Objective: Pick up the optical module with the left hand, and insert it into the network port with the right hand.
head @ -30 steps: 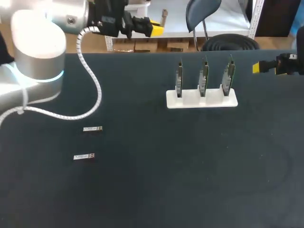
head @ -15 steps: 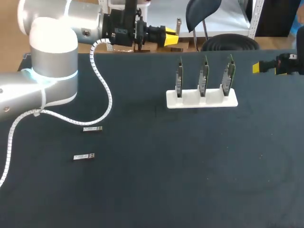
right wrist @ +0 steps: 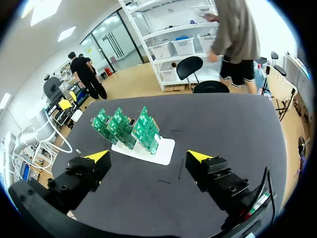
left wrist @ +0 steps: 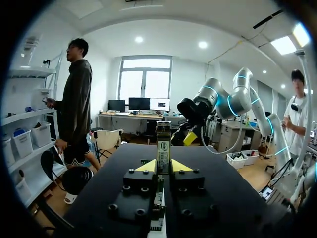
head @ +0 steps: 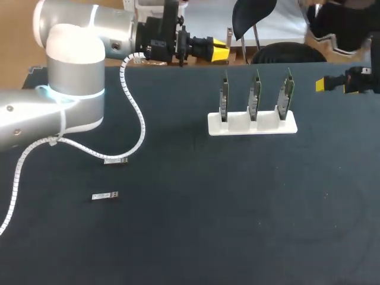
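Since 1 second ago the left pincer (head: 220, 50) has swung rightward along the far edge of the table (head: 237, 214), while the right pincer (right wrist: 148, 157) has kept its place at the right edge, fingers spread wide with nothing between them. Seen from its own wrist, the left pincer's yellow tips stand narrow, closed from 2 sides on an upright metal optical module. One optical module is already taken; 2 others, the farther optical module (head: 116, 160) and the nearer optical module (head: 105, 195), lie flat at the left, well apart from the white holder (head: 237, 127) and its 3 standing cards (head: 254, 98). Each module looks small, light and stiff, probably with a slick metal shell, so a hold across the long sides near the middle seems safest. The dark table looks flat and matte. A white cable (head: 138, 116) loops down to the farther module and may snag it.
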Robot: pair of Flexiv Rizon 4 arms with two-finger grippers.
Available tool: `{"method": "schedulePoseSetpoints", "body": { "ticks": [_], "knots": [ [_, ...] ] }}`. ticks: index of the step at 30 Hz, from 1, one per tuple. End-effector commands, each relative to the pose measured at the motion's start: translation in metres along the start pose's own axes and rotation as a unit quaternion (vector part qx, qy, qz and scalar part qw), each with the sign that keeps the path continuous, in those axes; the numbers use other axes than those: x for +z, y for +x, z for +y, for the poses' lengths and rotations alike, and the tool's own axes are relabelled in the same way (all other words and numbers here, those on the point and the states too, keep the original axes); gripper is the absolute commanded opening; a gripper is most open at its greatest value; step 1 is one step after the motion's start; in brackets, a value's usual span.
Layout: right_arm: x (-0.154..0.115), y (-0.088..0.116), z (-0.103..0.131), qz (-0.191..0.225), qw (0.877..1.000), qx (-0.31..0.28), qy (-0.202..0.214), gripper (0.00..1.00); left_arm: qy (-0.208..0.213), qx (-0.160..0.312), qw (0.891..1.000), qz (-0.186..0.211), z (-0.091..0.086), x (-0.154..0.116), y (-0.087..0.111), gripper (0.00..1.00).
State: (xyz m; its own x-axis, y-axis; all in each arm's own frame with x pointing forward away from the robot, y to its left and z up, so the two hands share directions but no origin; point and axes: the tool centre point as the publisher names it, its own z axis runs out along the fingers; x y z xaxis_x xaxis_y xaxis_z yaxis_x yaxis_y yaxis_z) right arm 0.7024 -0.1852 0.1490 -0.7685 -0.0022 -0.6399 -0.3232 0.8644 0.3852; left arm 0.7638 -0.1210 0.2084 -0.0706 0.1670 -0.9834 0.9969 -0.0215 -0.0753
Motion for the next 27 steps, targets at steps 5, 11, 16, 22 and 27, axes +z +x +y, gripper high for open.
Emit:
{"method": "schedulePoseSetpoints", "body": {
  "ticks": [5, 11, 16, 22, 27],
  "knots": [
    [-0.002, 0.001, 0.002, -0.001, 1.0, 0.0, 0.003, 1.0, -0.011, -0.002, 1.0, -0.001, 0.004, 0.006, 0.009, 0.0],
    [-0.002, 0.001, 0.002, -0.001, 1.0, 0.0, 0.003, 1.0, -0.016, 0.003, 1.0, -0.001, 0.007, 0.009, 0.013, 0.0],
    [-0.002, 0.001, 0.002, -0.001, 1.0, 0.0, 0.003, 1.0, -0.024, 0.001, 1.0, -0.012, 0.01, 0.01, 0.014, 0.0],
    [-0.002, 0.001, 0.002, -0.001, 1.0, 0.0, 0.003, 1.0, -0.027, -0.003, 1.0, -0.015, 0.014, 0.007, 0.018, 0.0],
    [-0.002, 0.001, 0.002, -0.001, 1.0, 0.0, 0.003, 1.0, -0.025, -0.005, 1.0, -0.01, 0.01, 0.005, 0.022, 0.0]
  ]
}}
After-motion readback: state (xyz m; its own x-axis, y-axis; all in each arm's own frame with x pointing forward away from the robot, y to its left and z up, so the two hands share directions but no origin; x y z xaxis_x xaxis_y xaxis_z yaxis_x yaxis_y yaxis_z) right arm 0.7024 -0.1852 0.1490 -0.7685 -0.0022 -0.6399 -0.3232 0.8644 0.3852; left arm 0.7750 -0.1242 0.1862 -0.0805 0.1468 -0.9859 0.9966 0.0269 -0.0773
